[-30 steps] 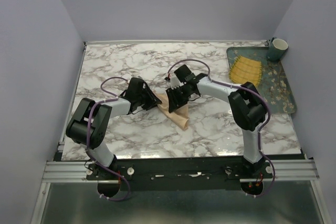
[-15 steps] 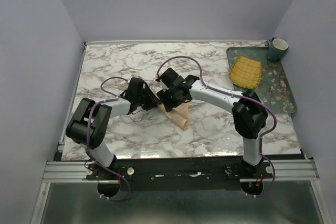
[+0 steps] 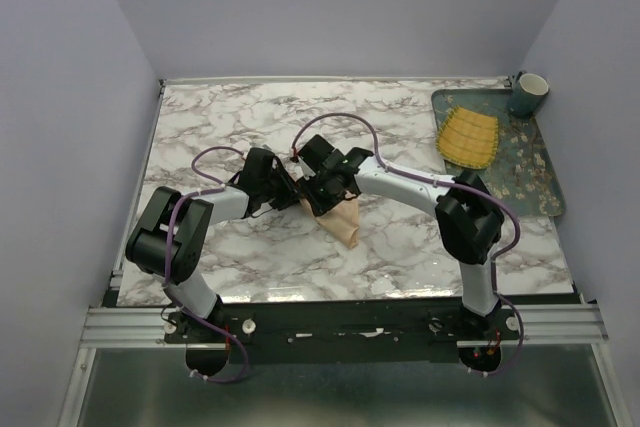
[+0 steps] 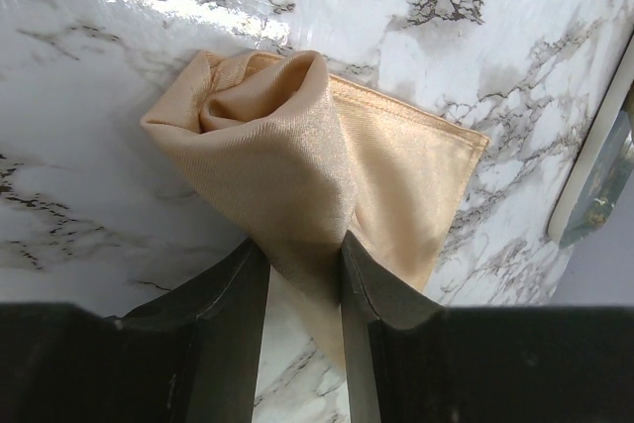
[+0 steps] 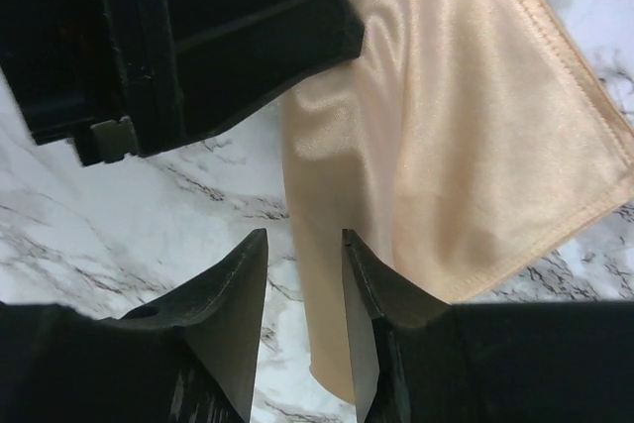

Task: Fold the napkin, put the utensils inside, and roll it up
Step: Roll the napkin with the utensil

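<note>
The peach-orange napkin (image 3: pixel 342 222) lies bunched on the marble near the table's middle. In the left wrist view the napkin (image 4: pixel 297 146) rises in a rumpled fold, and its narrow end runs between the fingers. My left gripper (image 3: pixel 292 192) (image 4: pixel 302 250) is shut on that end. My right gripper (image 3: pixel 322 190) (image 5: pixel 300 240) is right beside it, open, with the long edge of the napkin (image 5: pixel 466 146) lying between its fingers. The left gripper's black body (image 5: pixel 198 37) fills the upper left of the right wrist view. No utensils are in view.
A teal tray (image 3: pixel 540 177) sits at the table's right edge and holds a yellow checked cloth (image 3: pixel 468 137). A green mug (image 3: pixel 528 94) stands at its far corner. The tray's edge (image 4: pixel 594 165) shows at the right of the left wrist view.
My right gripper has moved only a little and is still next to the left gripper. The napkin looks much the same as before. The left gripper has stayed put.
</note>
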